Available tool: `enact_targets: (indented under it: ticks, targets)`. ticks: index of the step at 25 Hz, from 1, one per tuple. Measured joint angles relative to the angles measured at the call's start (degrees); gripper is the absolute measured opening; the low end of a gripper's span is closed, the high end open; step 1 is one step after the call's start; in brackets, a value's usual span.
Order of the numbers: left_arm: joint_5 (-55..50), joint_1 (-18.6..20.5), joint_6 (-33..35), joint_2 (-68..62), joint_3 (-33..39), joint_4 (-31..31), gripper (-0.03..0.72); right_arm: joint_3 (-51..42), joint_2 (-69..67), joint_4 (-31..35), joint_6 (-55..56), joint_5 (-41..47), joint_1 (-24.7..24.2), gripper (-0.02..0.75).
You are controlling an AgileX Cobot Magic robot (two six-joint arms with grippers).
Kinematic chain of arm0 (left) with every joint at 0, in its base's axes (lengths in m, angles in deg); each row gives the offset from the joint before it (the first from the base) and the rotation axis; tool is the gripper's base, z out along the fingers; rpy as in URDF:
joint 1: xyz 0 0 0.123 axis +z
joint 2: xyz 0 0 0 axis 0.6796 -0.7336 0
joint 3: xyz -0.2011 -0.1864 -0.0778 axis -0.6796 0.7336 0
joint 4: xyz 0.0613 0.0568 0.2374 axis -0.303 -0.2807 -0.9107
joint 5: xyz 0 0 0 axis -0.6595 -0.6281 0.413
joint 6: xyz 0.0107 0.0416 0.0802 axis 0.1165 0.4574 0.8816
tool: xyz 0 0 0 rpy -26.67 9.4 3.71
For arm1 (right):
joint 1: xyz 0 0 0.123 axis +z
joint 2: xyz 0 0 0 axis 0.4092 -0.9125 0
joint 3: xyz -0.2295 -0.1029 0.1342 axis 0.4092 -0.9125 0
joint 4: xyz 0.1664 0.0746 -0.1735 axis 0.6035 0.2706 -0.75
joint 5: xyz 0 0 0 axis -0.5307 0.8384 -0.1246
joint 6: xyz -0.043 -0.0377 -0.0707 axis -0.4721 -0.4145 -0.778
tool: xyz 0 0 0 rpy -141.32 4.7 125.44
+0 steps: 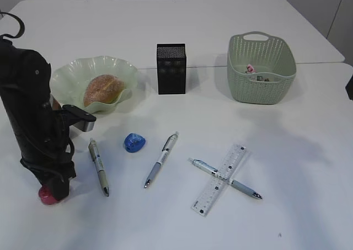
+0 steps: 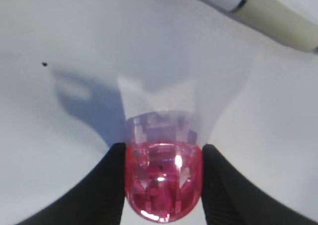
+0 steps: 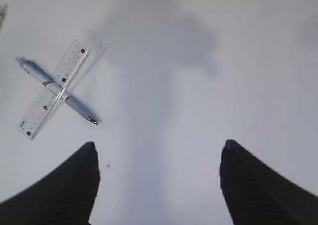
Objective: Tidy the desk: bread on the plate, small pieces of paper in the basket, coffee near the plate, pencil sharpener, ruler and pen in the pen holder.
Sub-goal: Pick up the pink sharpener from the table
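Sharpener (image 2: pixel 164 185), the pink one, is pinched in my left tool (image 2: pixel 164 183) on the counter (image 1: pixel 287 150); next lift toward the holder (image 1: pixel 171 68); my right tool (image 3: pixel 159 185) hangs spread, empty.

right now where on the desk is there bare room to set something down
Bare desk lies right of the ruler and below the basket; also behind the pen holder. Crowded: the front left, with two pens, the blue sharpener and the left gripper.
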Motion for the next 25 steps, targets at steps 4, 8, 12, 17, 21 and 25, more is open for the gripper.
enact_targets:
  ticks: [4, 8, 12, 17, 21, 25]
  targets:
    - [-3.0, 0.0, -0.1, -0.1, -1.8, 0.6, 0.305, 0.0, 0.0, 0.0, 0.0, -0.3, 0.0, 0.585]
    - [-7.0, 0.0, -0.4, -0.2, -6.3, 1.9, 0.305, 0.0, 0.0, 0.0, 0.0, -0.4, 0.0, 0.585]
    - [-11.6, 0.0, -1.0, -0.2, -10.9, 3.8, 0.305, 0.0, 0.0, 0.0, 0.0, -0.4, 0.0, 0.585]
    - [-13.8, 0.0, -3.9, -0.2, -13.2, 5.1, 0.305, 0.0, 0.0, 0.0, 0.0, -0.4, 0.0, 0.585]
    - [-14.0, -0.5, -4.5, -0.2, -13.3, 5.9, 0.305, 0.0, 0.0, 0.0, 0.0, -0.4, 0.0, 0.585]
    - [-14.0, -2.8, -4.5, -0.2, -13.3, 6.8, 0.306, 0.0, 0.0, 0.0, 0.0, -0.4, 0.0, 0.585]
